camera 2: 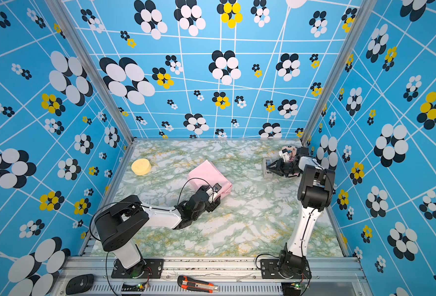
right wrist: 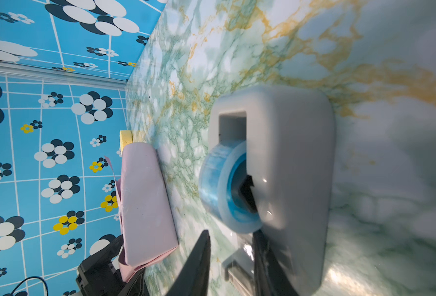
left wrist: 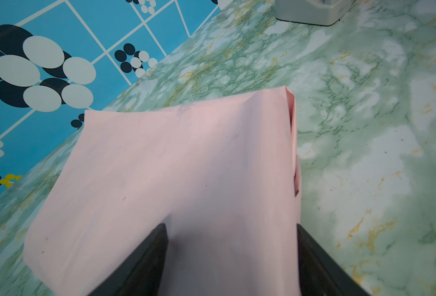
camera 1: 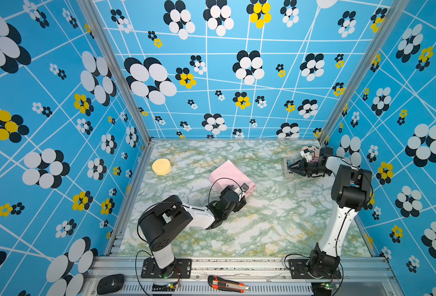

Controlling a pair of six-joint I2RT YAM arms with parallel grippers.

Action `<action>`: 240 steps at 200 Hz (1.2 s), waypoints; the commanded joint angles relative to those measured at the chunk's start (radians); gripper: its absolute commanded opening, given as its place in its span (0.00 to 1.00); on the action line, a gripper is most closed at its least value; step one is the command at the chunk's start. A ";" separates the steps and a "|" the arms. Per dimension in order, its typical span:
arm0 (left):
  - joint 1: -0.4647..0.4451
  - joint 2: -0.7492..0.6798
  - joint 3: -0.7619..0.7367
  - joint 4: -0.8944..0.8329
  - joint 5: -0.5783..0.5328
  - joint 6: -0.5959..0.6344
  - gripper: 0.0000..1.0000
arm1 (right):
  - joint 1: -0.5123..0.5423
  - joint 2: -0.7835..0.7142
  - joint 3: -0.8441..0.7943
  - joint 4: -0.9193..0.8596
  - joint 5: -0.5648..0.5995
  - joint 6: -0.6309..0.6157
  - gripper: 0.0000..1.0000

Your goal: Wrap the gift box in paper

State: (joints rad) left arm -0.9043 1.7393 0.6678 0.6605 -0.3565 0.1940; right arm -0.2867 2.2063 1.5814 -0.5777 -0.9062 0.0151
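Observation:
The gift box is hidden inside the pale pink paper (camera 1: 231, 176) (camera 2: 209, 176), which is folded round it as a parcel at the middle of the table. My left gripper (camera 1: 245, 191) (left wrist: 231, 228) is closed on the parcel's near-right end. One finger (left wrist: 158, 246) rests on the paper's top face and the other stands at its side edge. My right gripper (camera 1: 290, 167) (right wrist: 231, 232) is at the grey tape dispenser (right wrist: 293, 153) at the back right. Its jaws stand narrowly open around the cutter end below the blue tape roll (right wrist: 219, 179).
A yellow round sponge (camera 1: 161, 166) lies at the back left. A doll sits behind my right wrist in the back right corner. An orange box cutter (camera 1: 227, 283) and a black mouse (camera 1: 110, 283) lie on the front rail. Patterned walls enclose three sides.

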 commanded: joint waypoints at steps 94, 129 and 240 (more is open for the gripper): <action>0.024 0.054 -0.041 -0.198 0.016 -0.042 0.76 | -0.003 0.041 0.055 -0.080 -0.045 0.036 0.01; 0.024 0.051 -0.040 -0.200 0.016 -0.042 0.76 | -0.008 -0.023 -0.011 -0.030 -0.094 0.118 0.00; 0.021 0.046 -0.037 -0.199 0.014 -0.041 0.76 | -0.032 -0.139 -0.127 0.061 -0.131 0.296 0.00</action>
State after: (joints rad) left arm -0.9043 1.7393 0.6685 0.6598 -0.3580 0.1944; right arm -0.3103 2.1315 1.4918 -0.5159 -0.9840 0.2764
